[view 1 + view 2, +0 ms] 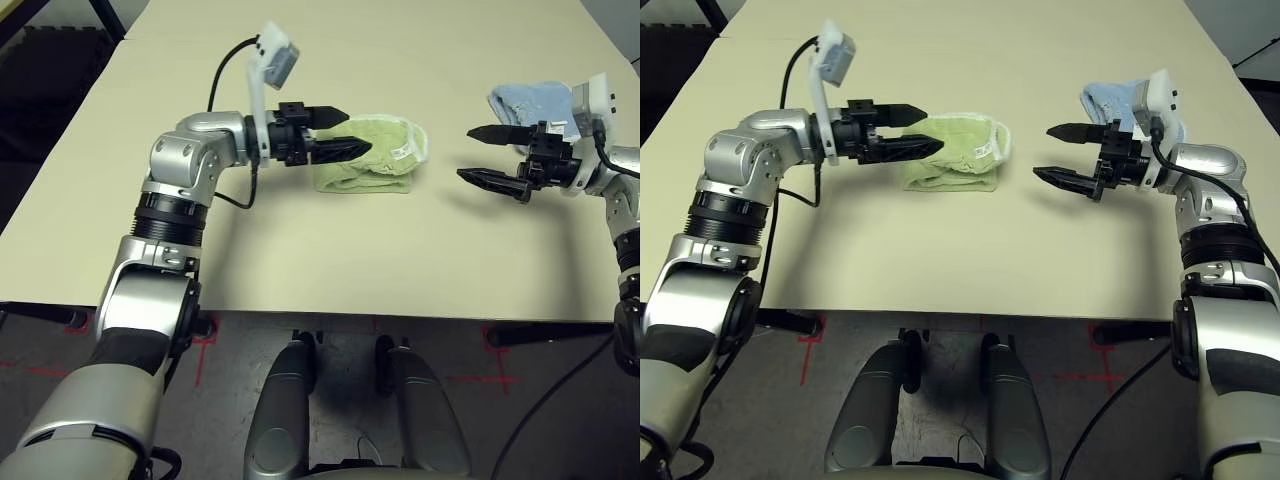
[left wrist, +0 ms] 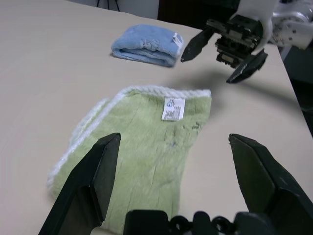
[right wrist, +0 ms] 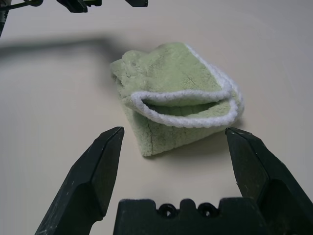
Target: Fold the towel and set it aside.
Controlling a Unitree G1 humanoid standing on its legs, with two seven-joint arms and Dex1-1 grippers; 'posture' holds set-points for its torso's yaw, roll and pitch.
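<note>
**Folded green towel between two open grippers**

A light green towel [image 1: 372,152], folded into a small bundle with white edging and a label showing, lies on the beige desk [image 1: 300,260]. The left gripper [image 1: 345,132] hovers at its left end, fingers spread, holding nothing. The right gripper [image 1: 492,156] hangs well to the towel's right, fingers spread and empty. A folded blue towel [image 1: 530,100] sits behind the right gripper.
</note>
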